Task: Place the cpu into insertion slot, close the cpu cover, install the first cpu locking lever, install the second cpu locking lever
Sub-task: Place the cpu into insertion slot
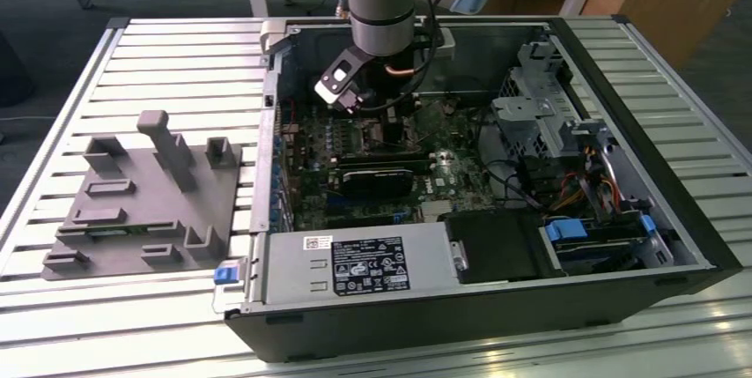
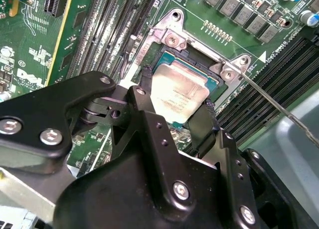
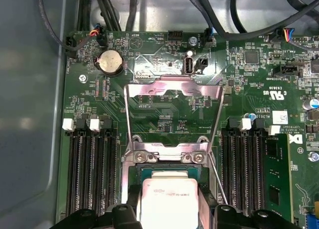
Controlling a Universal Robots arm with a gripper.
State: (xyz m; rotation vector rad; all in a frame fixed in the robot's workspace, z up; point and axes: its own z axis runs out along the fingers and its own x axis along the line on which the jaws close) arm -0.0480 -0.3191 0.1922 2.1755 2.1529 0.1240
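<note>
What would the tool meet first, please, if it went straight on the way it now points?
The slot: the tool points at it with the cpu in its grip, so the cpu would touch first. The cover stands open, clear of that line. The gap between them is unclear.

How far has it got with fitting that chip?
Nothing looks finished yet. The gripper holds the cpu at the insertion slot; whether it is seated is unclear. The cpu cover stands open and a locking lever is unhooked, so closing and both levers remain.
</note>
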